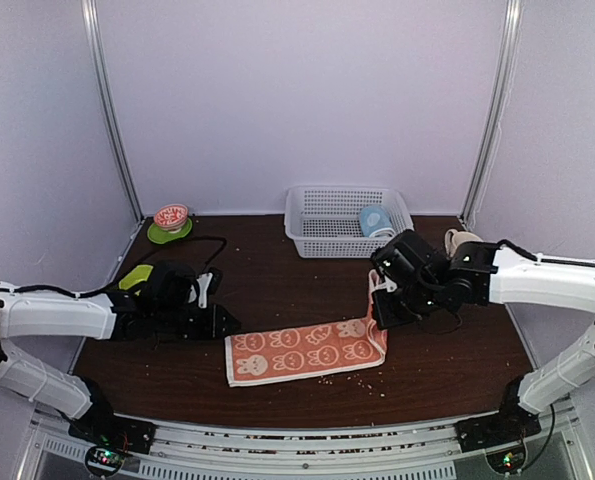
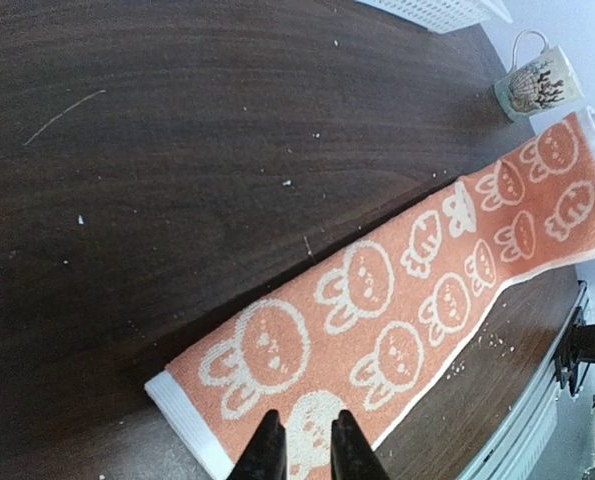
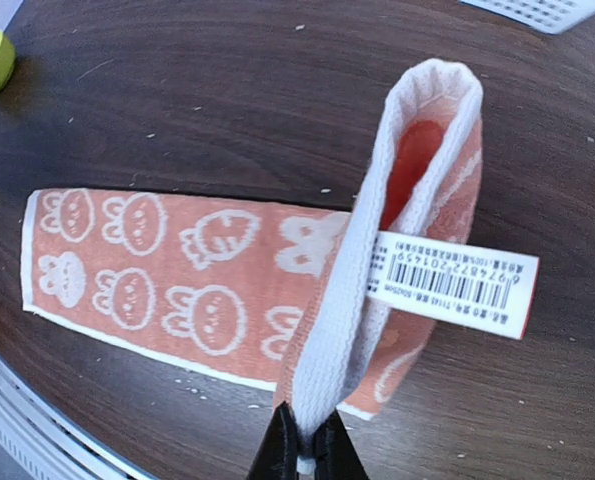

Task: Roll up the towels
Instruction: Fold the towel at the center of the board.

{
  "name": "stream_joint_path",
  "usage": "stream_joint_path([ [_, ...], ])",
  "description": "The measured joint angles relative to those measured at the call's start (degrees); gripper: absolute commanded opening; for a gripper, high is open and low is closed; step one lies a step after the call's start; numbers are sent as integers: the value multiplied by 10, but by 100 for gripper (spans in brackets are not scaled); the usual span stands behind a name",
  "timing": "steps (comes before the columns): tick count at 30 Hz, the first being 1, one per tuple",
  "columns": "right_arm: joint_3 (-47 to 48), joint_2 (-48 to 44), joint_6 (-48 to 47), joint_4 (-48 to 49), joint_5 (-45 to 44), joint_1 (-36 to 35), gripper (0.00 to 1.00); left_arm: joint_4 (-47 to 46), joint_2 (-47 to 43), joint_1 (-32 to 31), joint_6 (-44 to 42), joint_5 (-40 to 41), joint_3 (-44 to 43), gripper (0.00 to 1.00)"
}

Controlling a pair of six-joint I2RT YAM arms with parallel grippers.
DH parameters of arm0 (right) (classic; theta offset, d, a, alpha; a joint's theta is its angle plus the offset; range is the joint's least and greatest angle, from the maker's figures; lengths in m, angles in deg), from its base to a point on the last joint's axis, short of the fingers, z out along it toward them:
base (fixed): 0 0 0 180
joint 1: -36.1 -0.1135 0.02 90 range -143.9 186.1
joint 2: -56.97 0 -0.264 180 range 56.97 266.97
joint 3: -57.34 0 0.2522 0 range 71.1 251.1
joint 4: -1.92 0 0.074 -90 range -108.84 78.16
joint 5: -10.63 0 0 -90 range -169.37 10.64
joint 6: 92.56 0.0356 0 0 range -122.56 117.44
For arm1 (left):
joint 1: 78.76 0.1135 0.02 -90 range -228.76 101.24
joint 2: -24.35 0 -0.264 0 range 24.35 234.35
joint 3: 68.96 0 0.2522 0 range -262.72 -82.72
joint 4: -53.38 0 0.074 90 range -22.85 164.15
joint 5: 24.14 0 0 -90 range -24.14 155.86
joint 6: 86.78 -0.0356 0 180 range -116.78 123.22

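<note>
Right now the orange towel (image 1: 307, 352) lies mostly flat on the table (image 1: 277, 275), just in front of the basket (image 1: 299, 232). Right gripper (image 3: 305, 445) is pinched tight on its white hem, at the end below the basket's right corner. That end is lifted and looped over, with a barcode tag (image 3: 455, 282) showing. Left gripper (image 2: 305, 452) hovers at the other end, front-left of the basket, jaws a narrow gap with nothing between them. Light blue towel (image 1: 375, 220) sits inside the basket, right side
</note>
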Motion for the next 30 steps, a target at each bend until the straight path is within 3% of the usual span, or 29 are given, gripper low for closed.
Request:
stream_joint_path([
  [10,175,203,-21,44,47,-114,0,74,-163,0,35,72,52,15],
  [17,228,289,-36,52,76,-140,0,116,-270,0,70,122,102,15],
  [30,325,367,-36,19,76,-158,0,152,-297,0,80,152,113,15],
])
